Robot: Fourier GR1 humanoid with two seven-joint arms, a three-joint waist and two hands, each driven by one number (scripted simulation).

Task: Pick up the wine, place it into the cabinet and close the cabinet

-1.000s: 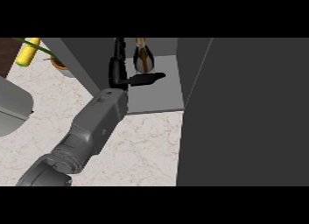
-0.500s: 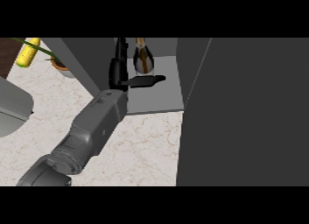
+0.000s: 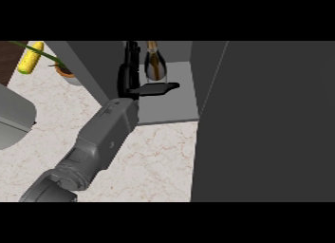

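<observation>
Left hand (image 3: 138, 78): I see it inside the cabinet opening, at the end of the one grey forearm that rises from the lower left; fingers run straight up along the left side of the opening and the thumb sticks out flat to the right, so I read it as wide open and holding nothing.
Right hand: I cannot find it in the head view.
Wine (image 3: 153, 64): one bottle, standing upright on the cabinet's floor near the back; it sits just right of the hand's fingers and just above the thumb. I cannot tell whether the fingers touch it.
Cabinet (image 3: 173, 107): one grey box on the desk, its front open toward me, pale floor showing below the hand.
Cabinet door (image 3: 275, 123): one broad dark panel filling the right side of the view, swung open.
Desk (image 3: 156, 161): pale marbled top, bare beneath the forearm.
Other things, counted: one yellow corn cob (image 3: 31, 59) at the upper left, one small potted plant (image 3: 63, 72) beside the cabinet's left wall, one grey rounded object (image 3: 5, 121) at the left edge.
</observation>
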